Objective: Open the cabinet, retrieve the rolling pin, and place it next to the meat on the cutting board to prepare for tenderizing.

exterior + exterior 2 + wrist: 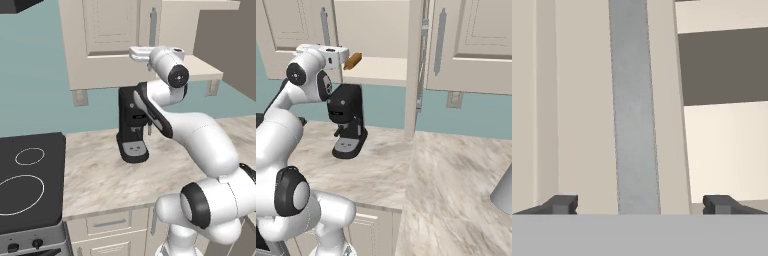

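At the far left of the left base view a black cooktop [27,182] with white ring marks is set beside the marbled surface [105,175], with drawer fronts [107,222] of the base cabinets below its edge. A black coffee machine [132,125] stands on the surface toward the wall, directly beneath the cabinet [100,45]. The white arm rises from the lower right, passes in front of the coffee machine and reaches up to cabinet height, so part of the machine and of the cabinet's lower edge is hidden behind it.

In the right base view the cabinet's left door [286,35] is closed with its grey bar handle [324,25] upright, while the neighbouring door [416,65] stands swung out, seen nearly edge-on, exposing the plain beige interior. The rolling pin [352,61] lies tilted on the cabinet's bottom shelf, close to the front edge at the left of the opening. The gripper [342,56] is held level at that shelf, in front of the closed left door's handle; whether they touch cannot be told. Further right hangs another closed door [476,45] with its own handle [442,35], and at the far right edge a grey rounded object [504,192] sits on the surface, cut off by the frame.

In the hand view the fingers [562,204] are spread wide, one at each lower corner, with nothing between them. A grey bar handle [634,105] on a beige door stile runs straight up between them, and to its right lie light and dark bands of the cabinet.
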{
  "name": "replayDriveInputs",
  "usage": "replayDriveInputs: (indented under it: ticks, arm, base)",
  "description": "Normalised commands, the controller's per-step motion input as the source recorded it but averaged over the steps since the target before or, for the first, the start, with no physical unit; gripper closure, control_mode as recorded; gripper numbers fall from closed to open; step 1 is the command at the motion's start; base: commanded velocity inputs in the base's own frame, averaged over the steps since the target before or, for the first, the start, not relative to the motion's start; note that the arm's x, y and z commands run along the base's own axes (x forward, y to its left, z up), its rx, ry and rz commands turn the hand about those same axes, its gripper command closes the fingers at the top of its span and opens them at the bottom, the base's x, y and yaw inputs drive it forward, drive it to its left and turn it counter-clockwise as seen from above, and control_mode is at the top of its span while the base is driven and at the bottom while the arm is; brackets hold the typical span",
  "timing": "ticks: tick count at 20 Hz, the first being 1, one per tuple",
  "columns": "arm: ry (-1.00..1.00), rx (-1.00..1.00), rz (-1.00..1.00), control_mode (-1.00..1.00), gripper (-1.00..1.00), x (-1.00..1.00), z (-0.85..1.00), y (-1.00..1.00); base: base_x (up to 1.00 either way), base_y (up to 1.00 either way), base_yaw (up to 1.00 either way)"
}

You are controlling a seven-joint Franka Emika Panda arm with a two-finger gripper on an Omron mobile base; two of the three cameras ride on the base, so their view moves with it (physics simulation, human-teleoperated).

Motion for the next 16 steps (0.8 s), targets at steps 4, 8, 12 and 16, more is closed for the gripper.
replayDriveInputs:
  ticks: [4, 8, 12, 16]
  arm:
    - [0.01, 0.0, 0.0, -1.0, -1.0, 0.58, -0.04, 0.03]
    - [0.02, -0.01, 0.01, -1.0, -1.0, 0.62, -0.1, 0.05]
    - [0.06, -0.01, 0.0, -1.0, 1.0, 0.47, -0.07, 0.06]
    - [0.04, 0.0, 0.0, -1.0, 1.0, 0.05, -0.01, 0.02]
  base:
    - [0.0, 0.0, 0.0]
    - [0.0, 0.0, 0.0]
    - [0.0, 0.0, 0.0]
    - [0.0, 0.0, 0.0]
